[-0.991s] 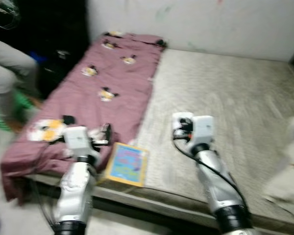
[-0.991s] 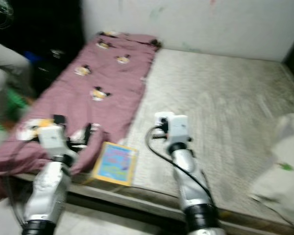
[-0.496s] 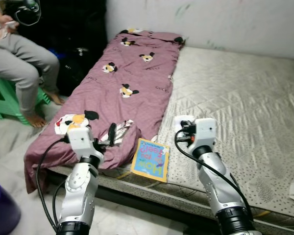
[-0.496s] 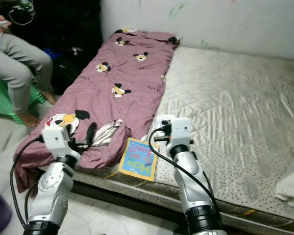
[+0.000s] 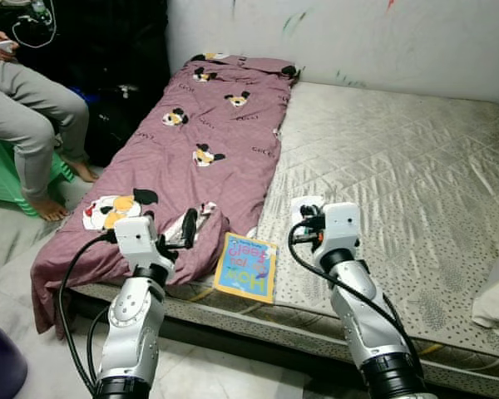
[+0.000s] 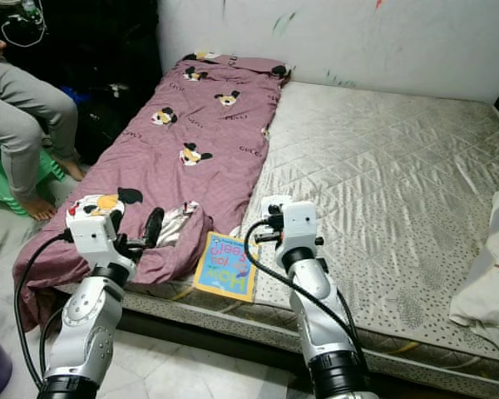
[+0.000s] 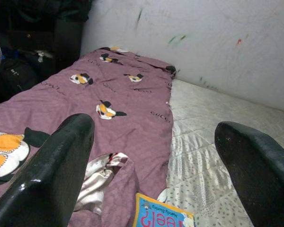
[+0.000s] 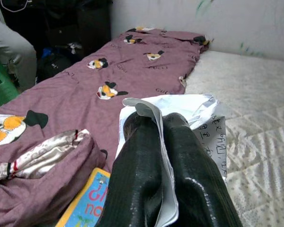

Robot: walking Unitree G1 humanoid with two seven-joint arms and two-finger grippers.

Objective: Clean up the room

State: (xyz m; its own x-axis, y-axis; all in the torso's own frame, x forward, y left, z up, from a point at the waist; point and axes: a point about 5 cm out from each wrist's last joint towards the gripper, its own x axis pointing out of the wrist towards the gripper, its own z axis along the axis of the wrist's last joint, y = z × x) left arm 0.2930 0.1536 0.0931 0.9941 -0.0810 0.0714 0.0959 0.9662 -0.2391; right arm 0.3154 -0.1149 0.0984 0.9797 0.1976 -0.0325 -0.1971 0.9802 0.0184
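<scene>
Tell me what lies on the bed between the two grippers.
A colourful book lies at the mattress edge between the open left gripper and the right gripper clamping paper, in the eye views.

blanket (image 5: 216, 125): mauve, printed with black-eared cartoon mouse heads in yellow and white. mattress (image 5: 399, 166): pale grey-beige, diamond quilting, dotted near the edge. book (image 5: 247, 266): light blue cover, yellow border, pink lettering. paper (image 8: 199, 113) in right tool (image 8: 163, 142): white with dark handwriting. tool fingers (image 7: 57, 175) glossy black. stool (image 5: 4, 170) green. wall (image 5: 358, 33) off-white with green and red smudges.
</scene>
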